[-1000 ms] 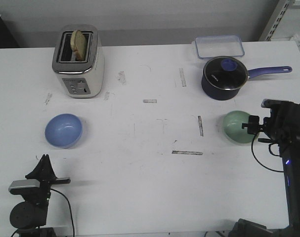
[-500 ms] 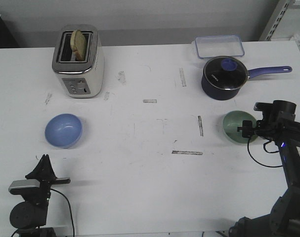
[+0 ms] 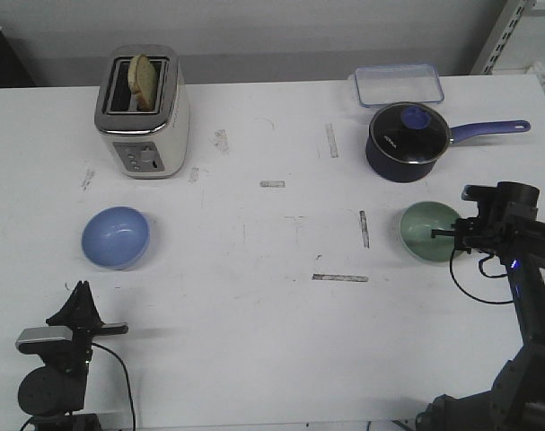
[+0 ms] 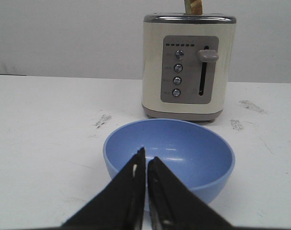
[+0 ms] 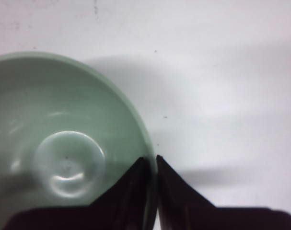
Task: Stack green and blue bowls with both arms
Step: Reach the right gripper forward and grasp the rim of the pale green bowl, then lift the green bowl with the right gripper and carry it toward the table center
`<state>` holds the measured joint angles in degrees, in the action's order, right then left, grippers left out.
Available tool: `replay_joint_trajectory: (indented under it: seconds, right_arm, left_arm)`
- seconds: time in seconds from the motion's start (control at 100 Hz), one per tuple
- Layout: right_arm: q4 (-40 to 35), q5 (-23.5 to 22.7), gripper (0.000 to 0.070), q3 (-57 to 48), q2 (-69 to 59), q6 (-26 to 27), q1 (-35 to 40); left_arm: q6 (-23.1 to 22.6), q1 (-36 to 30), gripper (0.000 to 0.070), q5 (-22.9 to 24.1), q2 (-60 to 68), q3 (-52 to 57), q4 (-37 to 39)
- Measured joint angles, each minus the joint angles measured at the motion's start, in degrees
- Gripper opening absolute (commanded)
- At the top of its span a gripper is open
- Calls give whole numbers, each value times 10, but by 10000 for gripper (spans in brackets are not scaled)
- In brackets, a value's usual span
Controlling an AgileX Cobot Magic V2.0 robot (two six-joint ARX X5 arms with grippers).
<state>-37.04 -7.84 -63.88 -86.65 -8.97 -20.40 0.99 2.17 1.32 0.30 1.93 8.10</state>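
Currently in the grasp step: right gripper (image 5: 151,165) fingers pinch the green bowl (image 5: 64,139) rim, one finger inside, one outside. Next: lift cleanly without tipping. Left gripper (image 4: 146,160) fingers closed, empty; blue bowl (image 4: 169,153) just beyond them on the bench (image 3: 254,314).

On the table (image 3: 254,314), the toaster (image 3: 143,112) stands at the far left with a slice of bread (image 3: 145,81) upright in its slot. Nearer the robot, directly in front of the toaster, lies the blue bowl (image 3: 116,237). The left gripper (image 3: 79,301) sits nearer still, at the table's near left edge — its fingertips just short of that bowl. At the far right, the lidded saucepan (image 3: 408,141) stands just in front of a plastic container (image 3: 398,84). The green bowl (image 3: 429,232) lies in front of the saucepan, with the right gripper (image 3: 453,232) at its right rim
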Motion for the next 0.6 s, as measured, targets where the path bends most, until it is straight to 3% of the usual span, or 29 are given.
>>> replay_joint_trajectory:
  seconds: [0.13,0.28,0.6]
  right_arm:
    - [-3,0,0,-16,37,3,10]
    - [2,-52,0,-59,94,25,50]
    - [1,-70,0,-85,125,82,273]
  left_arm:
    - [0,0,1,0,0,0,0]
    - [0,0,1,0,0,0,0]
    - [0,0,1,0,0,0,-22]
